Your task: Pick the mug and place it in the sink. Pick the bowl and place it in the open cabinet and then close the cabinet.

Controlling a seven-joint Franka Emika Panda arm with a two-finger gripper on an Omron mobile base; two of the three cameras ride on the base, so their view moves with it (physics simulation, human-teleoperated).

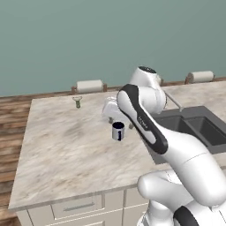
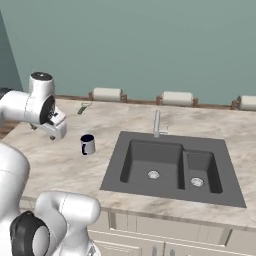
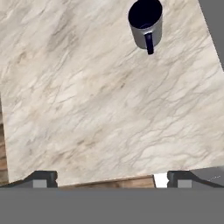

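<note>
One mug (image 1: 118, 130) stands upright on the marble counter (image 1: 66, 145), just left of the sink (image 2: 170, 165) and apart from it. The sink has two basins, one large and one small, and one faucet (image 2: 157, 124). The gripper (image 3: 109, 178) hangs above the counter near the mug, fingers spread wide and empty. Three paper-towel rolls (image 2: 106, 94) line the far edge.
</note>
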